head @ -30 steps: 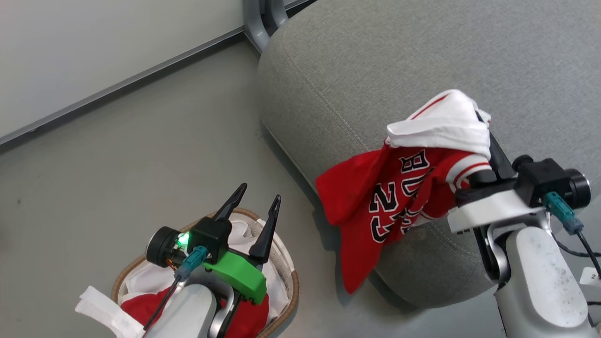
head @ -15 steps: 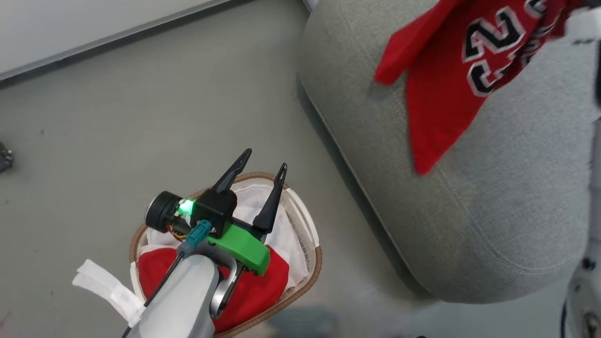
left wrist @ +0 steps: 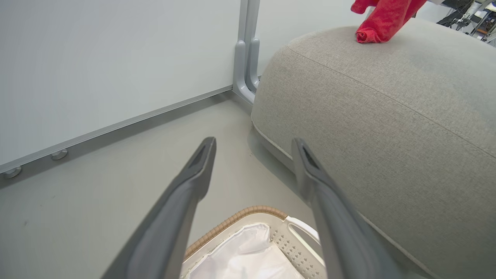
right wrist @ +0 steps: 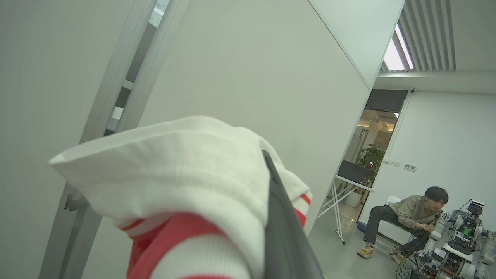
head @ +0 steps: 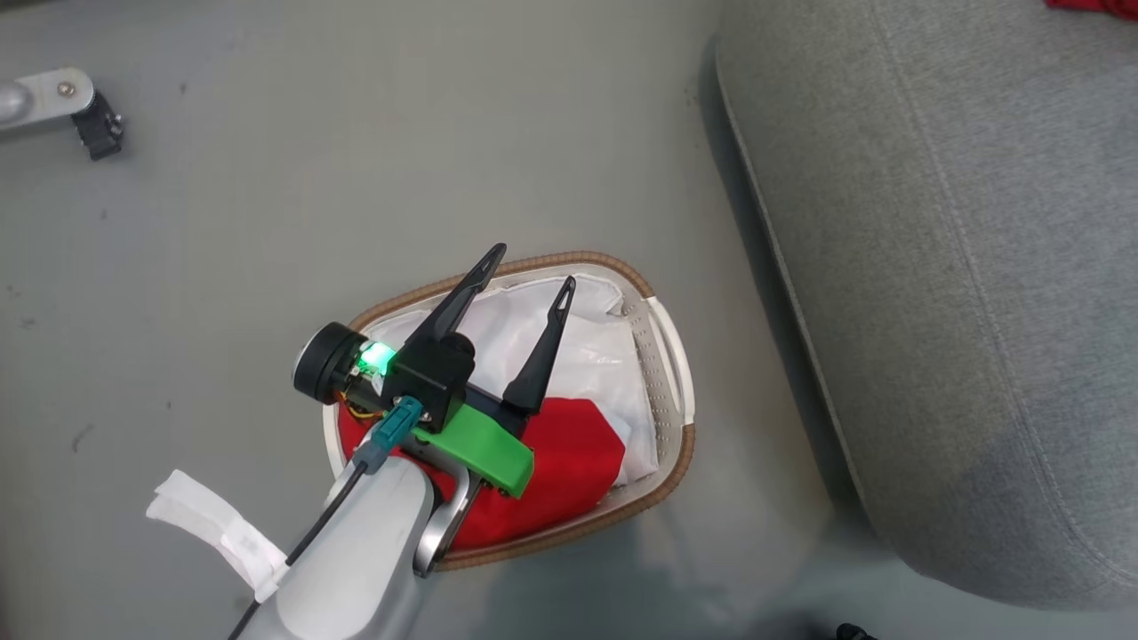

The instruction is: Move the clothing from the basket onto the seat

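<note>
the left hand [head: 533, 267] is spread wide with nothing between its two dark fingers. it hangs over the basket [head: 578, 260], its tips lying across the white liner [head: 578, 351] toward the brown woven rim. from its own wrist camera, the left hand [left wrist: 254, 142] points out past the basket [left wrist: 236, 219] rim and the liner [left wrist: 248, 259] to the bare floor [left wrist: 116, 186] and the foot of a pale wall panel [left wrist: 116, 58].

just behind the fingers a red garment [head: 569, 444] lies in the near end of the basket, partly under the green wrist mount. the basket stands on the floor [head: 222, 222], near the rounded edge of the grey seat [head: 933, 267] but apart from it.

the right hand [right wrist: 267, 162] is pressed together, pinching a red-and-white garment [right wrist: 174, 174]. white ribbed cloth bunches over one finger and hides the other. in the left wrist view that red-and-white garment [left wrist: 383, 19] hangs high over the seat [left wrist: 387, 116], its lowest fold at the cushion top; whether it touches is unclear. a red sliver [head: 1093, 4] shows at the seat's far corner in the head view.

beyond the right hand, a person [right wrist: 410, 217] sits by another robot [right wrist: 453, 240] in the room.
</note>
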{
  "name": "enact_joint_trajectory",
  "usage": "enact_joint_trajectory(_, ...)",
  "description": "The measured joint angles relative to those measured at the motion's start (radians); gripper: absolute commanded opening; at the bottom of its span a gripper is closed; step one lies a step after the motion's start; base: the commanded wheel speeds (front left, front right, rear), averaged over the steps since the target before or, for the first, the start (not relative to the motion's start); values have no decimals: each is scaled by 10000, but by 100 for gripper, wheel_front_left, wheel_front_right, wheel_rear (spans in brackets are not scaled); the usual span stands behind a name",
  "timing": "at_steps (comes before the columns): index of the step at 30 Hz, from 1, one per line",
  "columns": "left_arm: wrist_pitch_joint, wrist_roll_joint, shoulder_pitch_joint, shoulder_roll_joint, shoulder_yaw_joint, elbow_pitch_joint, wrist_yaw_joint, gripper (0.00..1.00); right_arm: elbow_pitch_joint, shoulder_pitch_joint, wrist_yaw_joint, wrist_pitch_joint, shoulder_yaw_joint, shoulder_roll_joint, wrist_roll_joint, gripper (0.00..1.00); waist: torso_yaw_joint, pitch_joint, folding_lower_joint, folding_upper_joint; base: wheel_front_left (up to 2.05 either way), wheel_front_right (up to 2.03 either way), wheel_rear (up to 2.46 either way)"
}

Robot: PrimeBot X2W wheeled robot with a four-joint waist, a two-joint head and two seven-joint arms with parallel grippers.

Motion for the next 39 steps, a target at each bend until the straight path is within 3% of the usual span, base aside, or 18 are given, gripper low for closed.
enact_joint_trajectory(9, 0, 115, -233, -17, -6, -224, 38, 100, 2385, 1438, 0, 0, -1149, 610, -224, 0, 691, 1045, 0, 0, 0, 0, 0)
enact_joint_trajectory(17, 0, 211, -262, 48, -23, -205, 94, 100, 2819, 2018, 0, 0, -1404, 1478, -520, 1, 750, 1526, 0, 0, 0, 0, 0)
enact_joint_trajectory(18, 0, 211, -267, 54, -31, -203, 94, 100, 2792, 2071, 0, 0, -1398, 1521, -560, 8, 701, 1533, -1, 0, 0, 0, 0)
enact_joint_trajectory(20, 0, 213, -287, 77, -33, -186, 105, 100, 2725, 2190, 0, 0, -1331, 1616, -596, 44, 609, 1532, -1, 0, 0, 0, 0)
enact_joint_trajectory(21, 0, 213, -294, 94, -31, -178, 107, 100, 2671, 2259, 0, 0, -1237, 1689, -596, 80, 557, 1524, -1, 0, 0, 0, 0)
enact_joint_trajectory(22, 0, 211, -299, 107, -31, -165, 107, 100, 2596, 2341, 0, 0, -1156, 1766, -589, 100, 505, 1510, -1, 0, 0, 0, 0)
enact_joint_trajectory(39, 0, -52, -127, 100, 265, 0, 155, 100, 1340, 5443, 0, 0, 953, 2322, 539, 100, 19, 305, -1, 0, 0, 0, 0)
